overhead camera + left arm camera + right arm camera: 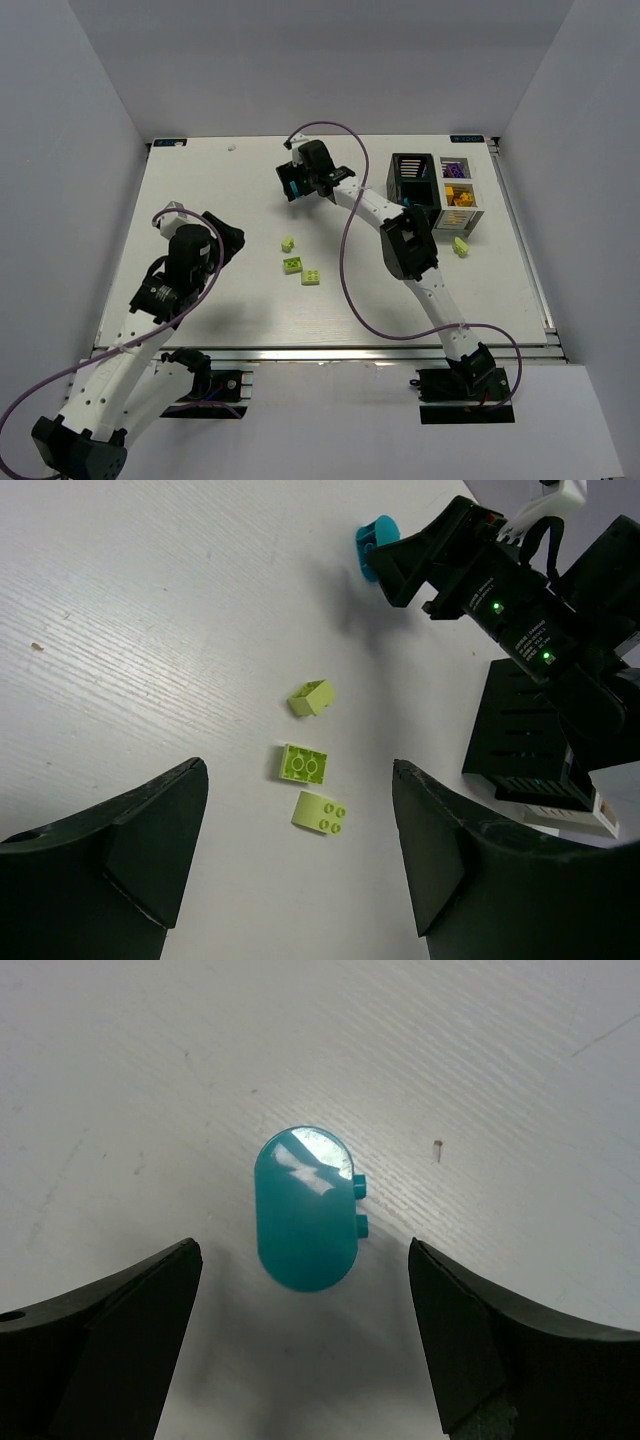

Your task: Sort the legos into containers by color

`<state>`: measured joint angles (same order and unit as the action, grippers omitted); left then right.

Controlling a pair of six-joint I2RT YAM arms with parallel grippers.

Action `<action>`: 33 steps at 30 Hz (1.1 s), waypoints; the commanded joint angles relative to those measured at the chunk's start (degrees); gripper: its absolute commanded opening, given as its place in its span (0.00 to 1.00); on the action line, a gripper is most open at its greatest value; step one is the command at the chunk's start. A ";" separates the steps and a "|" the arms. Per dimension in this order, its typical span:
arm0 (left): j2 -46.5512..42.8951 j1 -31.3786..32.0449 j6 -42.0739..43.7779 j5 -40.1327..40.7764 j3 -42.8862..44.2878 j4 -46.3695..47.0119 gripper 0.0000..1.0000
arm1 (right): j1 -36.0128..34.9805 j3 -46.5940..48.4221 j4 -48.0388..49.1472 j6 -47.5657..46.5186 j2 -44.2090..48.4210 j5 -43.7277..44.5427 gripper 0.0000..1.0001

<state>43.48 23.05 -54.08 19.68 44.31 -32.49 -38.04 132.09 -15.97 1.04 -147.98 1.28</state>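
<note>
A teal rounded lego (305, 1210) lies on the white table, untouched, just ahead of my right gripper (303, 1250), which is open with a finger on either side of it. From above, this teal lego (291, 191) shows under the right gripper (297, 185) at the back of the table. Three lime green legos (311, 697) (304, 765) (321, 812) lie in a loose group in front of my left gripper (298, 780), which is open and holds nothing. The left gripper (236, 240) hovers to the left of them. The containers, a black bin (412, 180) joined to a white tray (478, 212), stand at the back right.
The white tray holds purple bricks (455, 169) and orange/yellow bricks (458, 195) in separate compartments. Another lime green brick (461, 246) lies on the table just in front of the tray. The right arm (405, 245) stretches across the table's middle. White walls enclose the table.
</note>
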 commanded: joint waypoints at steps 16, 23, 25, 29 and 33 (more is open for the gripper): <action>0.37 0.07 -2.16 1.33 1.48 -2.14 0.84 | 0.16 5.02 9.73 0.20 -6.00 1.71 0.50; -0.86 0.07 -3.13 -0.60 -2.12 -1.17 0.84 | 1.21 -11.12 20.87 -5.42 9.67 -9.70 0.00; -0.77 0.07 -3.92 -1.13 -4.23 0.05 0.84 | 2.26 -18.32 23.78 -6.92 14.98 -19.43 0.00; -0.77 0.07 -4.98 -3.86 -8.27 4.01 0.84 | 5.60 -25.01 22.83 -6.58 25.88 -37.19 0.00; -0.07 0.07 -4.19 -5.97 -11.09 7.70 0.84 | 9.29 -33.27 20.20 -6.66 37.90 -47.14 0.00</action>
<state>43.27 23.07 -58.19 16.01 34.15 -29.17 -31.75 102.91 1.41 -4.49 -119.70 -32.56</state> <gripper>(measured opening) 0.838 0.525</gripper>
